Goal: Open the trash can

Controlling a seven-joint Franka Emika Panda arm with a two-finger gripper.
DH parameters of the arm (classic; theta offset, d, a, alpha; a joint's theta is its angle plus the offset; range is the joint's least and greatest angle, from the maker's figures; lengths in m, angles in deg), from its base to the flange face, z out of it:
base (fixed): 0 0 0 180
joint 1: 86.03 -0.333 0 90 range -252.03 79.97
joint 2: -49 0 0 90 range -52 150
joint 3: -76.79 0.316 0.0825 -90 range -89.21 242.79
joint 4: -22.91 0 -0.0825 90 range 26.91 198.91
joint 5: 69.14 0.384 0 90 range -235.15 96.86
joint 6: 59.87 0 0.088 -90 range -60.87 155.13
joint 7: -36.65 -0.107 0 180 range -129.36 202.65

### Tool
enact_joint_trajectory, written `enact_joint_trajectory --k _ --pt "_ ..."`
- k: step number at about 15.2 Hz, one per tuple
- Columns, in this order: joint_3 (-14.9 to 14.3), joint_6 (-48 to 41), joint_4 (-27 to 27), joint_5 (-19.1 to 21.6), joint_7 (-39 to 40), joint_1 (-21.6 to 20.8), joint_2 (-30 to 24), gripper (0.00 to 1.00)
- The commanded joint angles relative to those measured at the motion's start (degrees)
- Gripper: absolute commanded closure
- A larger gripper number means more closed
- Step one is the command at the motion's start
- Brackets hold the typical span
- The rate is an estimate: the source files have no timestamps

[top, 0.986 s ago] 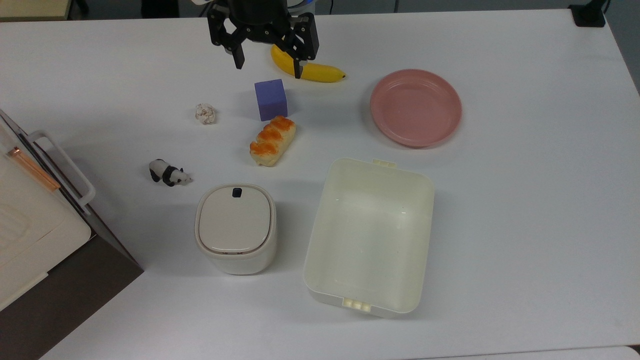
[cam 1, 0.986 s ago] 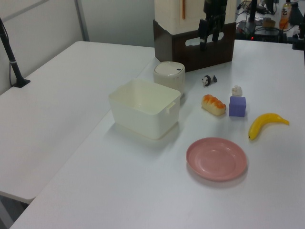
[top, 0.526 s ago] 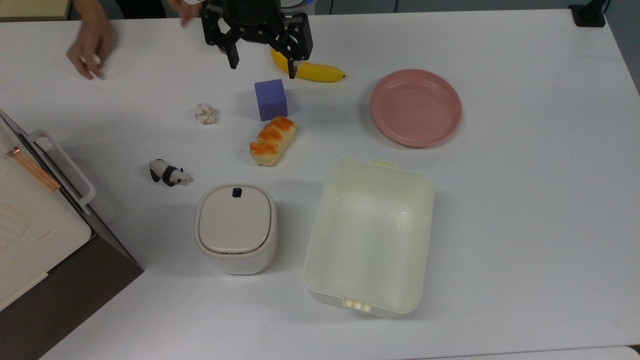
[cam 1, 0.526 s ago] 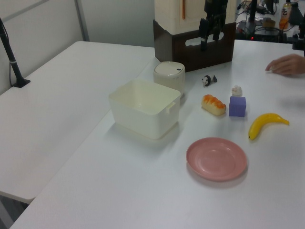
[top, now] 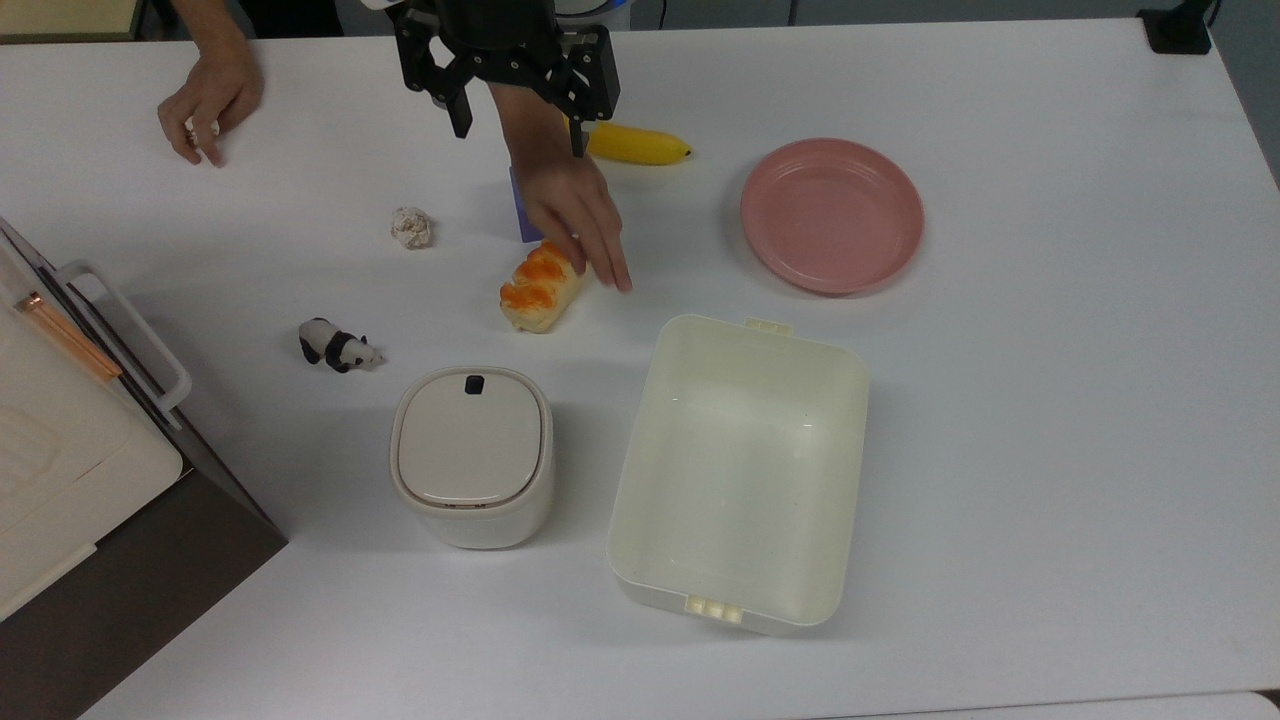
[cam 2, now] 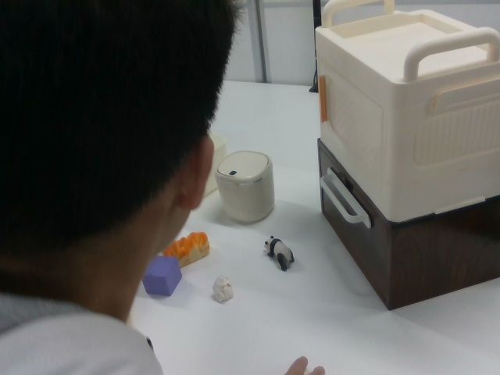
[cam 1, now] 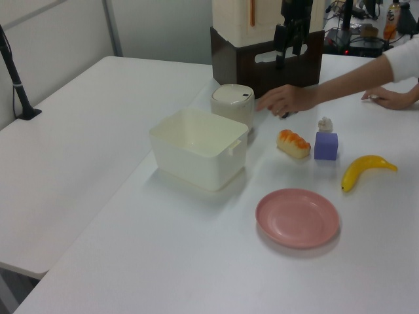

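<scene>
Top view first: the gripper [top: 515, 125] hangs at the far edge of the white table [top: 1050, 420], its two black fingers spread wide apart with nothing between them but air and a person's forearm passing below. It touches no object. One fingertip [top: 462, 125] points down toward bare tabletop, the other sits just beside the near end of the banana [top: 640, 145].

A hand [top: 575, 215] reaches out from under the gripper, fingers stretched over the purple block [top: 517, 205] and the orange-topped bread roll [top: 540, 285]. A second hand [top: 205, 100] rests on the table toward the top view's left.

The trash can [top: 470, 455] stands well apart from the gripper, nearer the front of the table, its flat lid down and the small dark button [top: 474, 384] on the edge facing the gripper. Just to the top view's right of it is the larger open tub [top: 740, 470]. A toy panda [top: 338, 348] lies near the trash can, a crumpled paper ball [top: 411, 227] farther back, and a pink plate [top: 830, 215] sits off toward the top view's right.

From the left view, the trash can [cam 1: 233, 103] stands behind the tub [cam 1: 198, 147], and the reaching hand [cam 1: 285, 99] hovers close beside it. In the right view, the trash can [cam 2: 245, 186] sits upright beyond the panda [cam 2: 279, 252], near a stacked cream and brown box [cam 2: 406, 156].
</scene>
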Motion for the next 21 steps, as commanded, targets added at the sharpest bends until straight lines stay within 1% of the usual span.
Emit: enact_joint_trajectory --k 1,21 --pt "-0.4 -1.9 -0.3 1.4 1.6 0.0 -0.4 0.0" --pt "-0.6 -1.9 -0.3 1.4 2.3 0.4 -0.5 0.0"
